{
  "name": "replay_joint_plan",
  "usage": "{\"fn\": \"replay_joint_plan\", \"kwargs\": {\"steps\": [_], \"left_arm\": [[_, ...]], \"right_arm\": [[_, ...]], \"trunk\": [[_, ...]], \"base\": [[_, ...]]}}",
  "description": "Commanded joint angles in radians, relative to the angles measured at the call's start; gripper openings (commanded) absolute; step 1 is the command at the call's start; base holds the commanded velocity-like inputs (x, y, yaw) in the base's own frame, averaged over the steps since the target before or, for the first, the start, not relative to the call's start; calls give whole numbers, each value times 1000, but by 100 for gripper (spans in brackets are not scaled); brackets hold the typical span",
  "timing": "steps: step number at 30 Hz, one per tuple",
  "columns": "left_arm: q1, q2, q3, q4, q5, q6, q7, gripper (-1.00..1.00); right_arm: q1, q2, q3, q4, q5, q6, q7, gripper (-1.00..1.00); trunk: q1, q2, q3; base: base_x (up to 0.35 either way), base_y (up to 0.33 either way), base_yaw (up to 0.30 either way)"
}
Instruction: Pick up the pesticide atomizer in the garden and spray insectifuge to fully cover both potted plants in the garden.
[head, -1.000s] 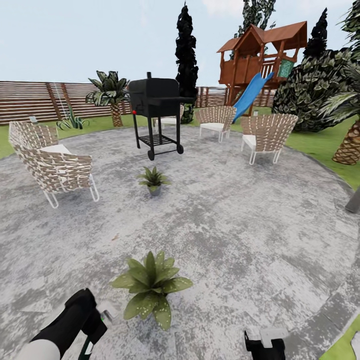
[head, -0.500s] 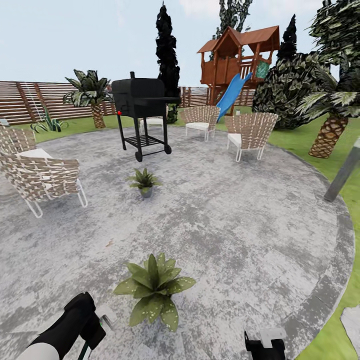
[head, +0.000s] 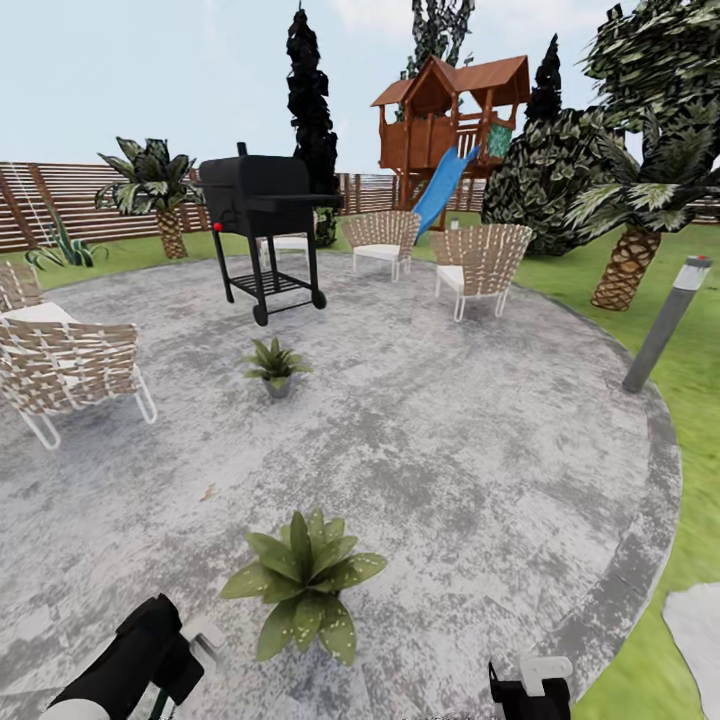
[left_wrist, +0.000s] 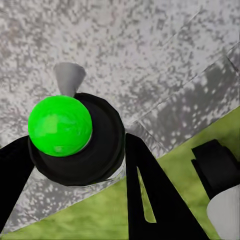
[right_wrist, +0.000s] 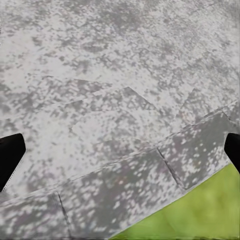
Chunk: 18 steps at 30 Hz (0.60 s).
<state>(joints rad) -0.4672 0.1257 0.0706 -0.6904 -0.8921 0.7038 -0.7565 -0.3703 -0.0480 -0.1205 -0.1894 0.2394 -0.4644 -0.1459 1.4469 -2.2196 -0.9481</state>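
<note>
Black left fingers (left_wrist: 135, 185) are clamped on my pesticide atomizer (left_wrist: 75, 132), so pickup is done; my right fingers (right_wrist: 232, 150) sit spread and empty. Just ahead of the left gripper stands the near potted plant (head: 302, 580); the far potted plant (head: 274, 364) waits well beyond. Spraying both remains, I judge.

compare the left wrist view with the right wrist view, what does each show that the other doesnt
Left wrist view: the pesticide atomizer, a black body with a bright green round top and a grey nozzle, sits between the left gripper's black fingers.

Right wrist view: the right gripper's fingers stand at the picture's two edges, wide apart, with nothing between them.

Both: mottled grey paving and a strip of green lawn at its edge.
</note>
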Motion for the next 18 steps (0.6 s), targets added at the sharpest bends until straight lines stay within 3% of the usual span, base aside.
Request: {"fn": "replay_joint_plan", "kwargs": {"steps": [1, 7, 11, 18], "left_arm": [[0, -2, 4, -1, -9, 0, -3, -100], [1, -29, 0, -3, -4, -5, 17, -100], [3, -32, -3, 1, -13, -7, 16, -100], [4, -31, 5, 0, -6, -6, 16, -100]], "right_arm": [[-1, 0, -7, 1, 11, -4, -3, 100], [-1, 0, -7, 1, 11, -4, -3, 100], [-1, 0, -7, 2, 11, -4, -3, 100], [-1, 0, -7, 2, 11, -4, -3, 100]], "trunk": [[0, 0, -1], [0, 0, -1], [0, 0, -1], [0, 0, -1]], "base": [[0, 299, -252], [42, 304, -260], [-17, 300, -254], [-179, 170, -42]]}}
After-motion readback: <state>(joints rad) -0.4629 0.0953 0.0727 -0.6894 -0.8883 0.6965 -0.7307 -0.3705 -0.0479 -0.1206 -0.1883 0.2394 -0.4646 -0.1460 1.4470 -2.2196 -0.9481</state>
